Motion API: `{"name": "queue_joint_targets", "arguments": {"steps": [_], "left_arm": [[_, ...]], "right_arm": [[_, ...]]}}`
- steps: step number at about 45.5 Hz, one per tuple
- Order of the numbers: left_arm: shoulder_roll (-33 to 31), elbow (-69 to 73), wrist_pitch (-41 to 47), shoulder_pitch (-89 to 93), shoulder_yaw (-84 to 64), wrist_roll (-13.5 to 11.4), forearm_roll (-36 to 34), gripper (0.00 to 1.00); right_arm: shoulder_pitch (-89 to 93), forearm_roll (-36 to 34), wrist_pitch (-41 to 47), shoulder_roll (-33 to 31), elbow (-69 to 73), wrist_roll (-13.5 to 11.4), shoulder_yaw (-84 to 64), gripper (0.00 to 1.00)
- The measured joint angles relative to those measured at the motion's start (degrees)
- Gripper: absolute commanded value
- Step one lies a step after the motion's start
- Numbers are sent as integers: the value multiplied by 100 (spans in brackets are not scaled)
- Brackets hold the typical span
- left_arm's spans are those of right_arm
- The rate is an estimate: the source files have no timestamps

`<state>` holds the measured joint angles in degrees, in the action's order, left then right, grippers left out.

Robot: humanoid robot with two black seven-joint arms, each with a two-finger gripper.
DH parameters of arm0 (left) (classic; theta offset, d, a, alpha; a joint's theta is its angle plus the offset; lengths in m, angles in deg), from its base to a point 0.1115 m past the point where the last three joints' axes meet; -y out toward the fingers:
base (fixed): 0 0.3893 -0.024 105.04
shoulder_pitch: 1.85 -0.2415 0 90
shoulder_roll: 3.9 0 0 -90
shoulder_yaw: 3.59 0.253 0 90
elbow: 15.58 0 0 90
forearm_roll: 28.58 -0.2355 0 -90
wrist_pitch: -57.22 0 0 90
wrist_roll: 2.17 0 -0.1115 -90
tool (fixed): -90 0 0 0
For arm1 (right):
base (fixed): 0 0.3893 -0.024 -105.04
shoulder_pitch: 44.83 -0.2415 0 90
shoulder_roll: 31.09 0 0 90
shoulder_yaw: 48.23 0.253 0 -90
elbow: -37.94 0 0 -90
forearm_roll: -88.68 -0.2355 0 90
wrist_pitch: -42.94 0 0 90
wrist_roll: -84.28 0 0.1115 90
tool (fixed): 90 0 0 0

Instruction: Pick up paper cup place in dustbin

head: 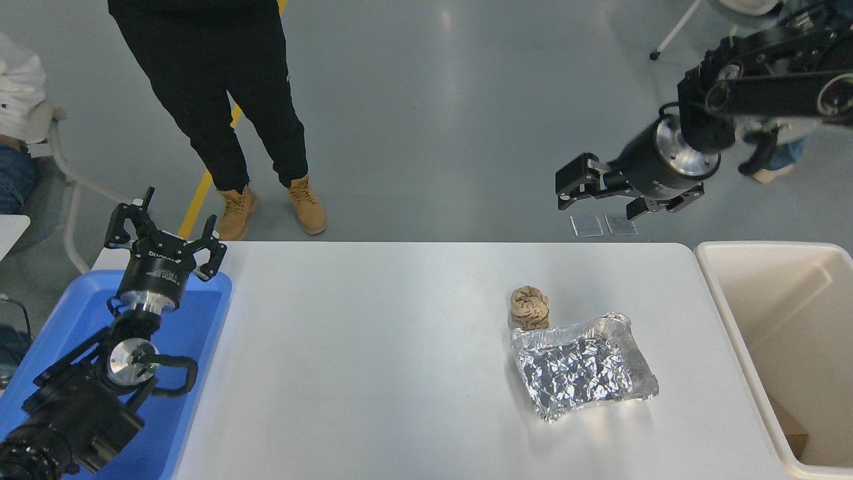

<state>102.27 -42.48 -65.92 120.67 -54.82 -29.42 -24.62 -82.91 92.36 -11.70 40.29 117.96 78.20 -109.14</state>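
No paper cup shows anywhere in the head view, neither on the table nor in the visible part of the bin. The cream dustbin (780,313) stands off the table's right end, with only a brown scrap at its bottom. My right gripper (603,193) hangs in the air beyond the table's far right edge, up and left of the bin. Its fingers stand apart and hold nothing. My left gripper (166,230) is parked open over the blue tray (200,320) at the lower left.
A crumpled brown paper ball (530,308) sits right of centre on the white table (373,347), touching a shiny foil tray (583,367) in front of it. A person in black trousers (220,100) stands at the far left side.
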Motion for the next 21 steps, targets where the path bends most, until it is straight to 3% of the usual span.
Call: {"name": "queue_joint_targets", "arguments": {"steps": [21], "left_arm": [[0,0,0,0,0,-1,-1,99]], "right_arm": [[-663,61,464,-95,584,-36,-173,100]]}}
